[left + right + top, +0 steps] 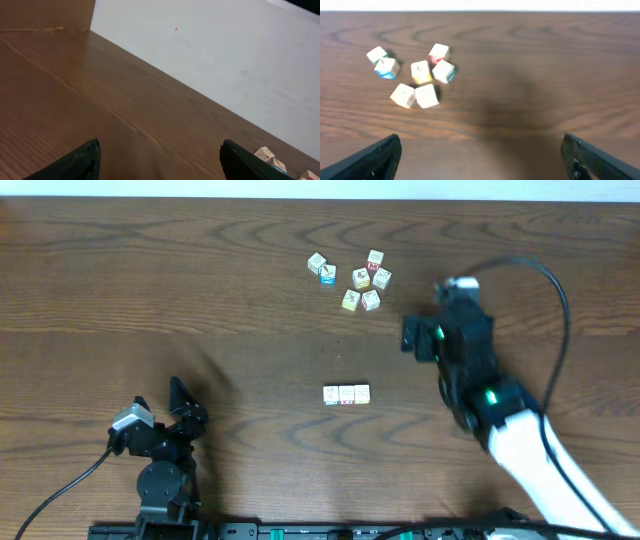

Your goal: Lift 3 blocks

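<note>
Sitting side by side in a short row mid-table, three pale blocks [347, 394] rest untouched; beyond the row lies a loose cluster of cubes [352, 276]; right of the row, the right gripper [480, 142] hangs with fingers wide apart; left of the row, the left gripper [160, 147] is likewise spread and empty; the wooden table [200, 280] lies beneath.

A brown wooden table [200, 300] carries a loose cluster of seven small picture cubes [362, 277] at its far middle. On the cluster's left, a blue-faced cube [328, 274] touches a pale cube [317, 263]. A red-faced cube [375, 258] lies on its far side. A white wall [225, 50] rises behind the table.
</note>
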